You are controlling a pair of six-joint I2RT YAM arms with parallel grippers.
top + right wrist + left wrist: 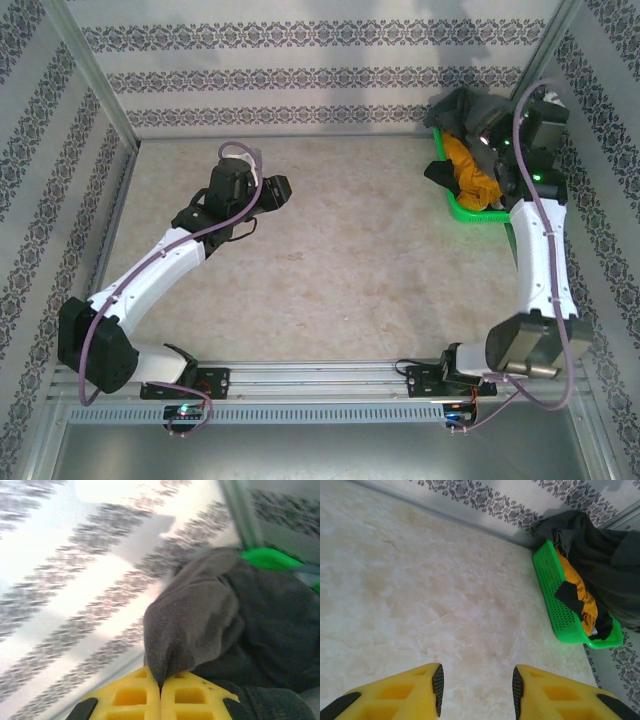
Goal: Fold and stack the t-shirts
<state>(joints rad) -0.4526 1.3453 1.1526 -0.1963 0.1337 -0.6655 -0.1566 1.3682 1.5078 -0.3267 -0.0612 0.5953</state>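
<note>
**A fold of grey t-shirt (210, 620) pinched by right gripper (161, 686) at basket (552, 592)**

The right gripper's yellow fingers are pressed together on a fold of the grey t-shirt, which is heaped over the green basket in the table's (420, 590) far right corner. A yellow t-shirt (572, 575) and a black t-shirt (569, 596) lie inside the basket. The left gripper (477, 690) hangs over bare table, well apart from the basket, its jaws spread and holding nothing.

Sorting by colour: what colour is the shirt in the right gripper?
Dark charcoal grey shirt; best in right wrist view.
</note>
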